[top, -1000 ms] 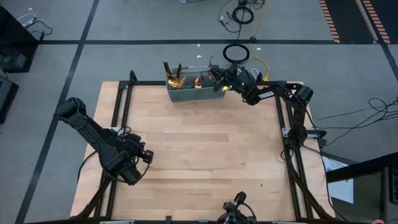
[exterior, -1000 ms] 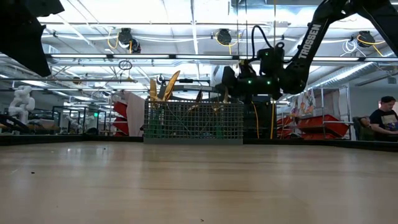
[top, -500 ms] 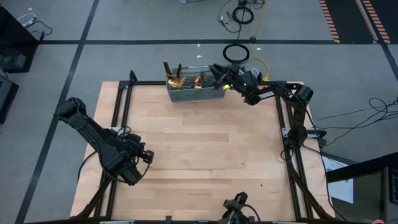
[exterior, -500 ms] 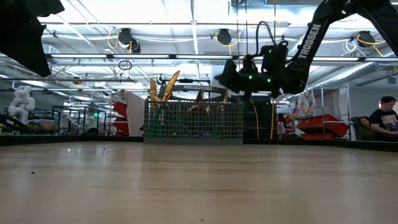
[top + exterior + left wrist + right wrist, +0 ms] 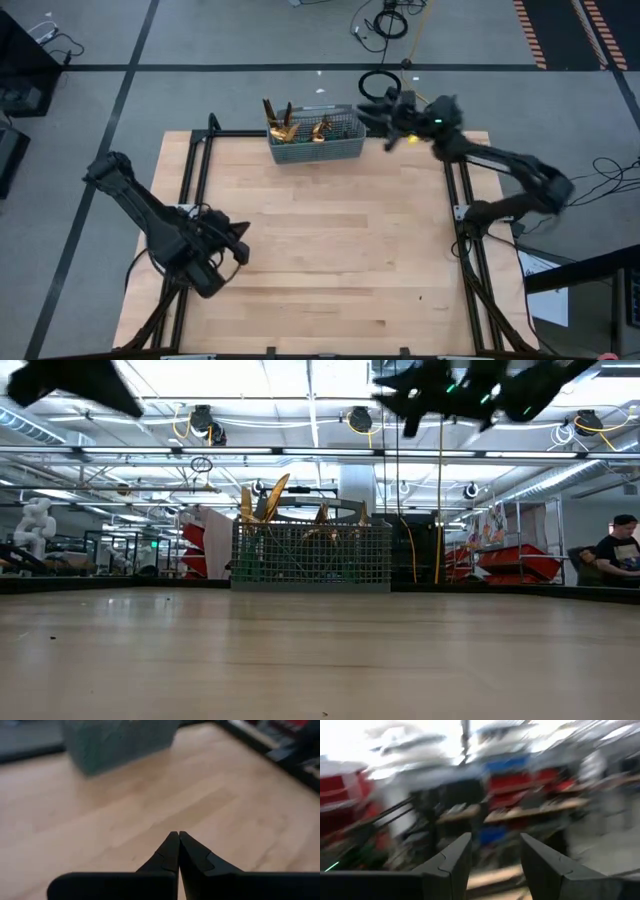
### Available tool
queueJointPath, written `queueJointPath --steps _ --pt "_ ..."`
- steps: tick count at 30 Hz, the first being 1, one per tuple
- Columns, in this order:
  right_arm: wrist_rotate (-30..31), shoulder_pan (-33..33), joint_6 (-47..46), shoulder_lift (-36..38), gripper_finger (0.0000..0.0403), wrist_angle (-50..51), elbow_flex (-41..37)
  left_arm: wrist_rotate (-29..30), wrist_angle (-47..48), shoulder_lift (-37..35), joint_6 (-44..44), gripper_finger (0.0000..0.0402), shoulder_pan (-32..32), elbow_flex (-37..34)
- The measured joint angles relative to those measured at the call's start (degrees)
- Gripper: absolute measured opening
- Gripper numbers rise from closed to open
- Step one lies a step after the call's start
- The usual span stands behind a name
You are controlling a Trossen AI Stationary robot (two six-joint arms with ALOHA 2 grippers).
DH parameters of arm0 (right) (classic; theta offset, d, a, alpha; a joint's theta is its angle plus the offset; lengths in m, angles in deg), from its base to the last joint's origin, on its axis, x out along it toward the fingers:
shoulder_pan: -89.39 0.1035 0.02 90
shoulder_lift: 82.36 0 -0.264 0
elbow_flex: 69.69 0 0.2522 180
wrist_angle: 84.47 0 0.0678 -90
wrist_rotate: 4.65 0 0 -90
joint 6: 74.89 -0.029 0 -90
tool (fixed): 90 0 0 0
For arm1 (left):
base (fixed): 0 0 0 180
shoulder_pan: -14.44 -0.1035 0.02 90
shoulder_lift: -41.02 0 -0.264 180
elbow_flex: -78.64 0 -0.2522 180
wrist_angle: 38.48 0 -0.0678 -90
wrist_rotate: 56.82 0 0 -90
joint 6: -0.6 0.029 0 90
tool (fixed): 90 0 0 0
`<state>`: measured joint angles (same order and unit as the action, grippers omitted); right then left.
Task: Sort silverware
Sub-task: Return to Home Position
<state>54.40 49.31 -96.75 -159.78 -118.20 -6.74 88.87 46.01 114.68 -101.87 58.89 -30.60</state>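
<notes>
L end effector (image 5: 178, 836) over near-left of pale wood-plank surface (image 5: 330, 250), fingers pressed together, arm nudged slightly vs 0.5 s ago. Shiny gold-headed, teal-handled silverware (image 5: 272, 495) stands in grey wire-mesh caddy (image 5: 315, 152) at far edge. R end effector (image 5: 496, 837), fingers spread, has lifted off caddy, now high & right of it.

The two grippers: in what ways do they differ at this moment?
The left gripper is shut, fingertips touching; the right gripper is open, with a clear gap between its fingers. The left gripper hangs over the near left part of the table, facing the basket; the right gripper is high up beside the basket's right end. Both hold nothing.
</notes>
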Motion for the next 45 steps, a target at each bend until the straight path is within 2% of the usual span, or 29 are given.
queueJointPath --steps 3,7,10,13,16,20,23,27,32,35,37,41,45 --pt "-8.1 0.0 2.5 11.3 0.0154 16.5 0.0 1.8 -4.0 -5.6 12.7 0.0008 -1.4 1.9" --pt "-12.9 0.0 5.4 26.0 0.0153 36.1 0.0 1.8 -13.4 -14.7 32.8 0.0008 -3.4 2.9" --pt "-12.8 0.0 7.7 35.5 0.0153 46.9 0.0 1.8 -20.6 -21.9 46.0 0.0008 -4.0 2.9" --pt "-12.5 0.0 8.9 43.0 0.0153 55.2 0.0 1.8 -24.2 -28.2 55.5 0.0008 -4.0 2.9" --pt "-11.3 0.0 10.8 49.5 0.0153 64.0 0.0 1.7 -25.7 -33.3 60.7 0.0008 -4.0 2.5" --pt "-5.6 0.0 10.7 55.9 0.0153 71.8 -0.1 -0.3 -26.8 -39.1 65.4 0.0008 -3.9 0.1" --pt "-3.8 0.0 9.1 60.1 0.0153 69.1 -3.0 -1.7 -28.0 -42.7 67.2 0.0008 -3.9 -3.4" --pt "-3.7 0.1 1.5 66.5 0.0153 58.7 -13.9 -2.8 -31.3 -47.8 67.5 0.0009 -3.9 -9.7" --pt "-3.3 0.1 -14.4 72.6 0.0153 34.5 -30.8 -5.4 -42.8 -54.5 73.6 0.0009 -3.9 -17.8" --pt "-3.2 0.1 -21.3 73.7 0.0153 18.4 -38.4 -6.8 -48.2 -58.1 78.6 0.0009 -3.9 -21.2" --pt "-3.2 0.1 -24.4 73.8 0.0153 10.9 -41.7 -7.3 -48.3 -60.4 80.5 0.0009 -3.9 -22.3" --pt "-3.1 0.4 -27.0 73.8 0.0153 7.4 -45.8 -7.5 -47.7 -64.3 82.3 0.0009 -3.9 -24.6" --pt "-0.5 3.1 -24.7 73.8 0.0153 7.3 -47.3 -7.5 -46.6 -67.9 82.3 0.0009 -3.9 -26.9"
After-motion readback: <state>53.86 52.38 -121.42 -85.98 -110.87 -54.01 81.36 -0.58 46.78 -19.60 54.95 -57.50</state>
